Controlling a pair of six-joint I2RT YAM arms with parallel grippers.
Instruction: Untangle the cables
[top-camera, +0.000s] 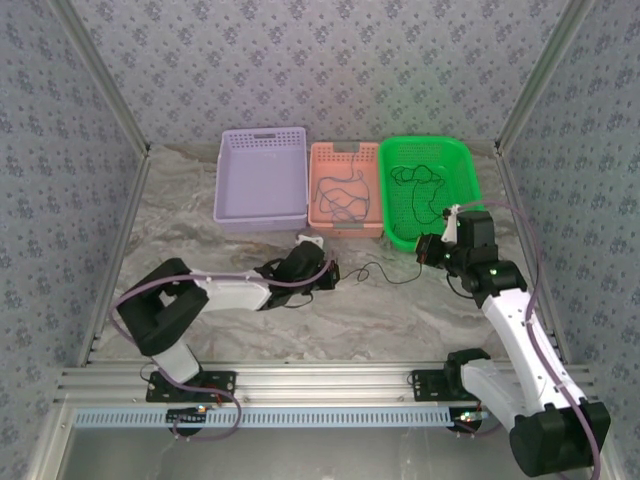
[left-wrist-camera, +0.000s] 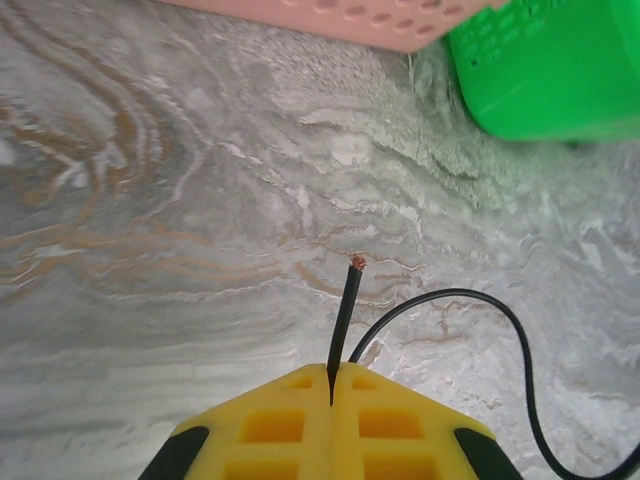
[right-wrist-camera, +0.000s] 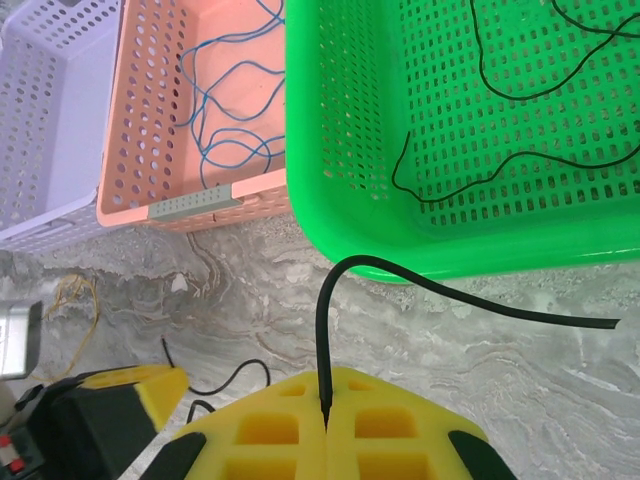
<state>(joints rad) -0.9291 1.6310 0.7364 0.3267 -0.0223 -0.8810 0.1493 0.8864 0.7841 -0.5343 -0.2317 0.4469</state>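
A thin black cable (top-camera: 378, 268) lies stretched in a wavy line on the marble table between my two grippers. My left gripper (top-camera: 330, 272) is shut on one end of it. In the left wrist view the yellow jaws (left-wrist-camera: 331, 385) pinch the cable (left-wrist-camera: 343, 320) just below its bare copper tip. My right gripper (top-camera: 428, 252) is shut on the other end, and its jaws (right-wrist-camera: 327, 405) hold the cable (right-wrist-camera: 322, 310), whose free tail arcs off to the right. A blue cable (right-wrist-camera: 230, 120) lies in the pink basket. Another black cable (right-wrist-camera: 520, 150) lies in the green basket.
Three baskets stand in a row at the back: purple (top-camera: 262, 215), pink (top-camera: 318, 190) and green (top-camera: 462, 195). The green basket's rim (right-wrist-camera: 400, 262) is close ahead of my right gripper.
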